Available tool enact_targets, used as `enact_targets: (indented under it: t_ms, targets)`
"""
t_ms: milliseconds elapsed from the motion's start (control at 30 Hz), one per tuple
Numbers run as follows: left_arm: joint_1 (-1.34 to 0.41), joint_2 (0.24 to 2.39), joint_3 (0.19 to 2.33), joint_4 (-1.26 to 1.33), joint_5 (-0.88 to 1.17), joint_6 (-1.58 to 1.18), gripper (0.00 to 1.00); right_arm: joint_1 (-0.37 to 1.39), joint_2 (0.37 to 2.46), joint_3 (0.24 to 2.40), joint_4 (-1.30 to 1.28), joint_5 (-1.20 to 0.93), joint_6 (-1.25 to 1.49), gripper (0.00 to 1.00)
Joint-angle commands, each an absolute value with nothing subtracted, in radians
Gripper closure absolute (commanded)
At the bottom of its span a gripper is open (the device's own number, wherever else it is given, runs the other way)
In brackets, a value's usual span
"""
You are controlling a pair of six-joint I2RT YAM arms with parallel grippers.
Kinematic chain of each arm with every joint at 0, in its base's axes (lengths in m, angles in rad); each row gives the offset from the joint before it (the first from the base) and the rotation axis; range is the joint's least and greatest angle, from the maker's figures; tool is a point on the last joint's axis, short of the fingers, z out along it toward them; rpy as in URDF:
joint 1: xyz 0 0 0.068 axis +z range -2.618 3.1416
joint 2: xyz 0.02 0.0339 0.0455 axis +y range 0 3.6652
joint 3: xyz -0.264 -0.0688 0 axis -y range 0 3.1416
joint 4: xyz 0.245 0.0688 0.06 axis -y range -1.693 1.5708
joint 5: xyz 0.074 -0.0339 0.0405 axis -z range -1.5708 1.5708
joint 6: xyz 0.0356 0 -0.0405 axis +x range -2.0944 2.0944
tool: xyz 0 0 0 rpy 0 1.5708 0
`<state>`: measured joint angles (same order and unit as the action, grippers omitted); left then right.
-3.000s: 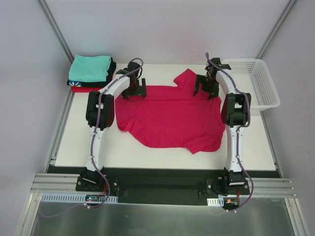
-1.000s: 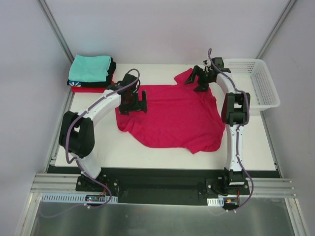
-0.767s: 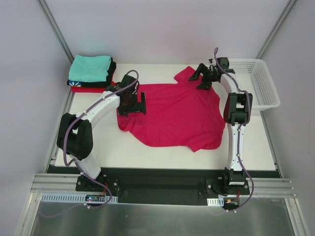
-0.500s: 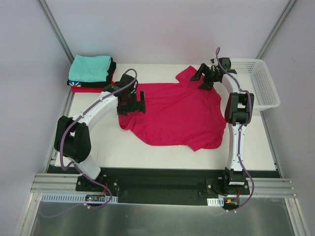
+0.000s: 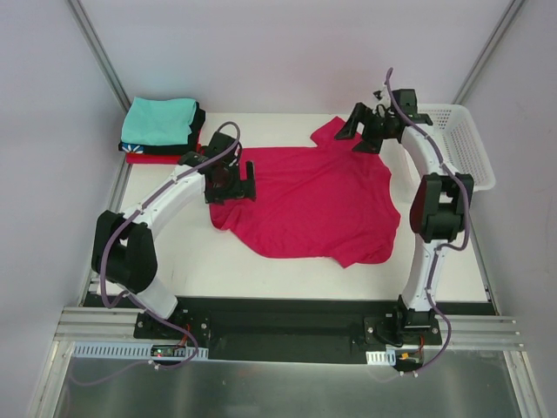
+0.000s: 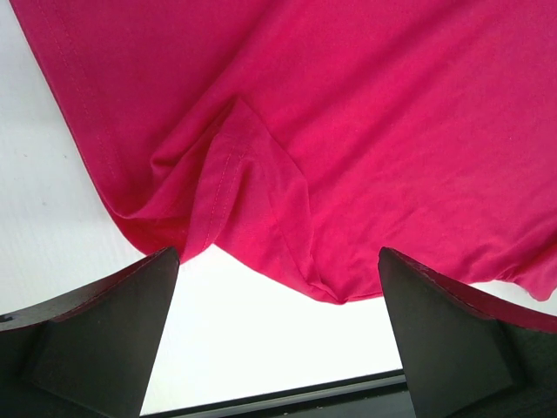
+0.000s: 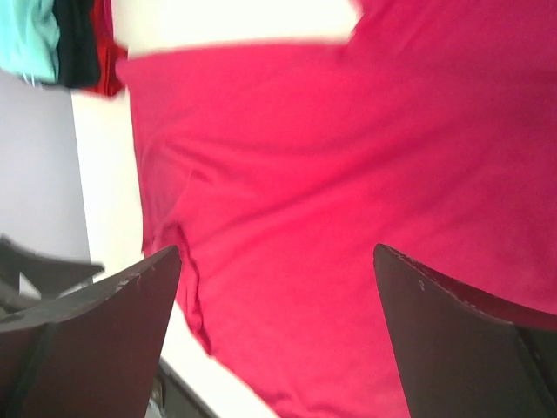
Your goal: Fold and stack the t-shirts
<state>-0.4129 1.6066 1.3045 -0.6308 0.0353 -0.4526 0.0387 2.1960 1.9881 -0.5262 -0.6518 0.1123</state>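
Note:
The crimson-pink t-shirt (image 5: 309, 202) lies spread, rumpled, across the middle of the table; it also fills the left wrist view (image 6: 348, 131) and the right wrist view (image 7: 331, 218). My left gripper (image 5: 230, 184) is open and empty, raised over the shirt's left edge, where a folded-over flap (image 6: 235, 200) lies. My right gripper (image 5: 364, 132) is open and empty, raised above the shirt's far right sleeve. A stack of folded tees, teal (image 5: 158, 119) on top of black and red ones, sits at the far left corner.
A white mesh basket (image 5: 452, 144) stands at the far right, just behind my right arm. The white table (image 5: 218, 261) has its dark front edge near the arm bases. Grey walls and metal frame posts close in both sides.
My right gripper has lifted and swung back toward the far right, off the sleeve. My left gripper has lifted and moved toward the front. Both stayed open; the shirt barely moved.

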Motion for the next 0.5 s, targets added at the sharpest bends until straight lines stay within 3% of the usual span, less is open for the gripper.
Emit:
enact_targets:
  t_ms: [0, 233, 467]
  targets:
    - [-0.410, 1.582, 1.275, -0.604, 0.023, -0.426, 0.01, 0.152, 1.935, 1.724, -0.552, -0.598, 0.032, 0.04]
    - [-0.410, 1.673, 1.299, -0.572, 0.026, -0.380, 0.01, 0.273, 1.666, 1.402, -0.638, -0.341, -0.047, 0.04]
    - [-0.416, 1.713, 1.316, -0.565, 0.051, -0.400, 0.01, 0.279, 1.612, 1.295, -0.710, -0.066, -0.097, 0.04]
